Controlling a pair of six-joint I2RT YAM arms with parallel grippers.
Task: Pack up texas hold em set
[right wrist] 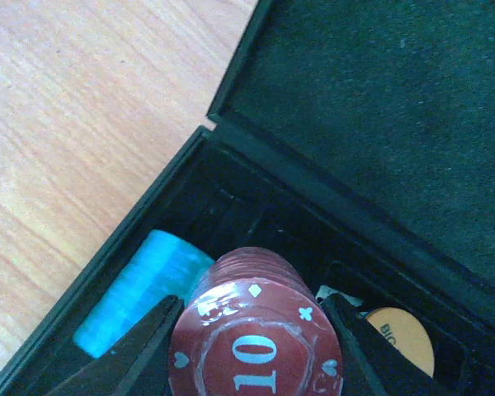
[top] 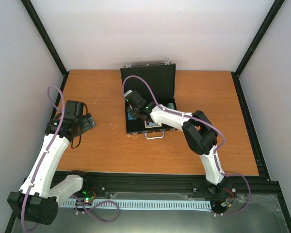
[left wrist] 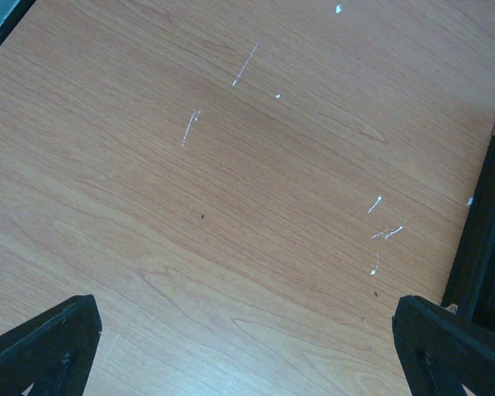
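Chips (right wrist: pixel 252 351), red and marked 10, sat stacked in the grip of the right pincer (right wrist: pixel 254 309) inside the open briefcase (top: pixel 150 80) on the table (left wrist: pixel 231 206), just beside a blue stack (right wrist: pixel 144 285) lying in its slot, an orange disc (right wrist: pixel 400 338) near. Left pincer (left wrist: pixel 247 355) gaped wide over the wood.

One open black briefcase (top: pixel 153 82) holds three chip stacks in view: one red stack (right wrist: pixel 252 330), one blue stack (right wrist: pixel 144 293), one green stack — plus one orange disc (right wrist: pixel 404 338), lower right.
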